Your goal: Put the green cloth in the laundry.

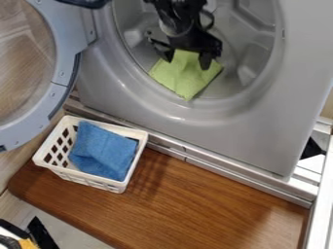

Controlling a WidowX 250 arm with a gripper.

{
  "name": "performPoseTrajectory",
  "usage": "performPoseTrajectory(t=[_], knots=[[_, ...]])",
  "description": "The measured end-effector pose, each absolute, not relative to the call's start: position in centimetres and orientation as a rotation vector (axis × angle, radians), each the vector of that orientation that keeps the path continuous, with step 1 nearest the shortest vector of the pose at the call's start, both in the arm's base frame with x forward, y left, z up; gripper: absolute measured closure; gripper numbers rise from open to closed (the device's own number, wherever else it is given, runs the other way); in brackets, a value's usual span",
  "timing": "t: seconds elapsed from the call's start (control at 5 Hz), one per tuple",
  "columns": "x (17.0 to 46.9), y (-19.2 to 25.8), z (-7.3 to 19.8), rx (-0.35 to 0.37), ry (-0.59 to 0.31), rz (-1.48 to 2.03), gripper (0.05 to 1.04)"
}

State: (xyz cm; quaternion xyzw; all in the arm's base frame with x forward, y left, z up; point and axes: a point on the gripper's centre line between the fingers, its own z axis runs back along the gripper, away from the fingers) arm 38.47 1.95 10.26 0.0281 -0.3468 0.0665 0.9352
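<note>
The green cloth (185, 80) lies just inside the mouth of the washer (228, 138), beneath the hand (189, 60), whose fingers stand apart; the step looks like release; the next move calls for a clean lift, without dragging the cloth back out.

Has the black pincer (189, 60) inside the open drum (235, 57) of a grey washing machine (260, 138), fingers apart at the upper part of the green cloth (187, 78). Has a round door (62, 58) swung open at left. Below, has a white basket (94, 182) on the brown wooden counter (214, 197), with a blue cloth (104, 151) inside.
</note>
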Motion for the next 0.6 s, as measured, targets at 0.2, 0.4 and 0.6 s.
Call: performPoseTrajectory(t=[0.2,0.4,0.6], knots=[[36.2,2.3,12.8,0.038,-0.703,0.177,0.083],[34.1,2.5,13.9,0.052,-0.652,0.201,0.083],[34.0,2.5,14.0,0.053,-0.65,0.198,0.083]])
